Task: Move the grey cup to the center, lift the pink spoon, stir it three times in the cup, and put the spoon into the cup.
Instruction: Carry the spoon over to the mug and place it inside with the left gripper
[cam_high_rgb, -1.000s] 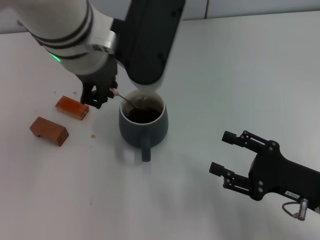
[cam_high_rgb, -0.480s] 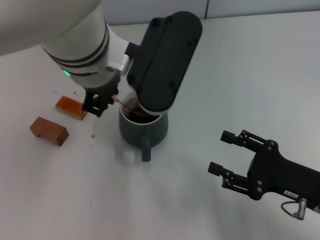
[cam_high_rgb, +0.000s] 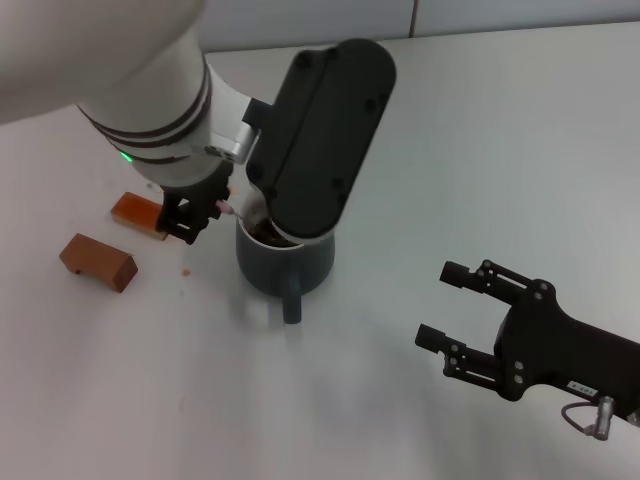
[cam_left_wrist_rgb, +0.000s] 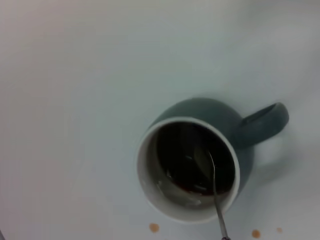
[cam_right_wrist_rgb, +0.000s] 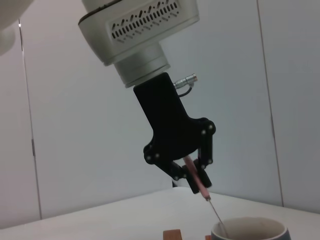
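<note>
Gripping the pink spoon (cam_right_wrist_rgb: 196, 177) by its handle, the left pincer (cam_right_wrist_rgb: 192, 175) hangs just above the grey cup (cam_high_rgb: 285, 262) at its ten o'clock edge, the spoon slanting down into the dark liquid. The cup stands mid-counter (cam_high_rgb: 480, 150), handle toward six o'clock. Two brown blocks (cam_high_rgb: 97, 261) lie at nine o'clock. The right pincer (cam_high_rgb: 452, 308) hovers spread and empty at four o'clock.

Grey cup (cam_high_rgb: 283, 262): blue-grey, pale inner rim, dark brown liquid. Pink spoon (cam_right_wrist_rgb: 196, 177): pink handle. Blocks (cam_high_rgb: 97, 261): brown-orange.
</note>
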